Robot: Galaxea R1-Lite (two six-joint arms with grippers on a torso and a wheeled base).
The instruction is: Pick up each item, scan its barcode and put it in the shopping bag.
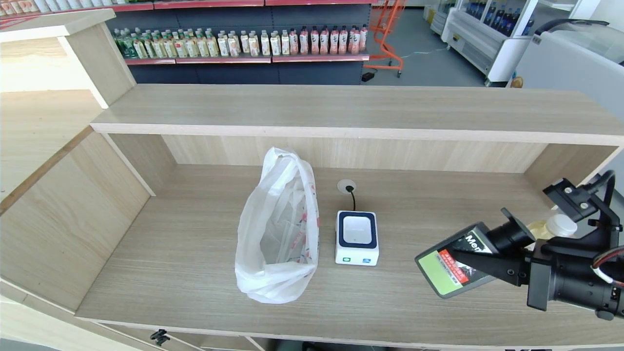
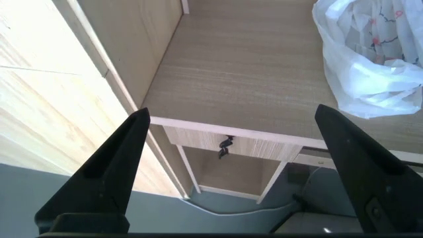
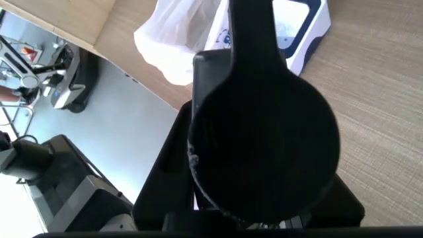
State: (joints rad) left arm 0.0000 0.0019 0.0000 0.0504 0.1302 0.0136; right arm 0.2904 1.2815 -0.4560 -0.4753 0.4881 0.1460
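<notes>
The tabletop was pale wood-grain board with a smooth matt face, and the shopping bag was thin, crinkled, half-clear white plastic with a soft sheen. The scanner had a smooth white plastic shell and a glossy window, while the bottle looked like smooth dark plastic with a printed label and the right claw gripping it was matt black

The dark pump bottle carries what looks like white lettering and a red-and-green label, the scanner two small stickers, only "Men" legible.
</notes>
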